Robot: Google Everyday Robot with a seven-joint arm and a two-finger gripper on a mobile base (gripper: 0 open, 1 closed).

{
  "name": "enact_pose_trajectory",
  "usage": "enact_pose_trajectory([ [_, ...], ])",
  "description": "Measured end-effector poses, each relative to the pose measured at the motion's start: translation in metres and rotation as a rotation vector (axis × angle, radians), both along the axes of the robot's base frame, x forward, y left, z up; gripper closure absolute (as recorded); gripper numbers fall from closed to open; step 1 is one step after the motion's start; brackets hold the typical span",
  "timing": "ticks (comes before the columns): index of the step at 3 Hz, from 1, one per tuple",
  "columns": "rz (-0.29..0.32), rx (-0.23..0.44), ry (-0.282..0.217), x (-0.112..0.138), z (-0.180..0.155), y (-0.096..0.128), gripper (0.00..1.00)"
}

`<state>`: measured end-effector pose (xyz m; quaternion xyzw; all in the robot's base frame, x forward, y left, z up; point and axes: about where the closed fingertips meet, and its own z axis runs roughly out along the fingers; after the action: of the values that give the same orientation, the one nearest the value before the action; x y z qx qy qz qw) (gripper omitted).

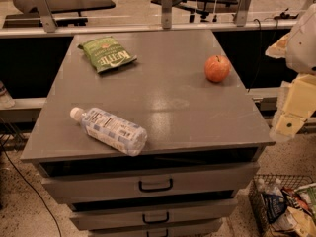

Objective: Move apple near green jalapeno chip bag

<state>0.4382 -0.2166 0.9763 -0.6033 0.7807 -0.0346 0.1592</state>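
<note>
At the far left edge a pale object is cut off and too unclear to name, and a dark cable runs over the floor below it. On the grey table, near the front left corner, a clear water bottle lies on its side with its white cap to the left; its blue and white label is too small to read. Toward the back left lies the green jalapeno chip bag, flat and turned at an angle, with white lettering that reads as "Kettle" and a small red mark above it. The apple sits upright on the right side of the table, toward the back and near the right edge, well apart from the bag, with only bare tabletop between them. Under the top are drawers with dark handles, the lowest one cut off by the bottom edge. At the lower right a wire basket holds crumpled packets, partly out of view. The gripper hangs beyond the table's right edge, below and right of the apple and apart from it; it is partly cut off, but it is open and holds nothing.
</note>
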Motion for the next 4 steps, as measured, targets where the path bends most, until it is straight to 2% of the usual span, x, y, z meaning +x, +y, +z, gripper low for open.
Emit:
enact_pose_trajectory([
  [1,0.001,0.001,-0.003,0.000,0.001,0.000,0.00],
  [2,0.023,0.019,-0.029,0.020,-0.010,-0.004,0.00],
  [3,-0.007,0.083,-0.088,0.066,-0.027,-0.019,0.00],
  [4,-0.043,0.170,-0.171,0.128,-0.042,-0.034,0.00],
])
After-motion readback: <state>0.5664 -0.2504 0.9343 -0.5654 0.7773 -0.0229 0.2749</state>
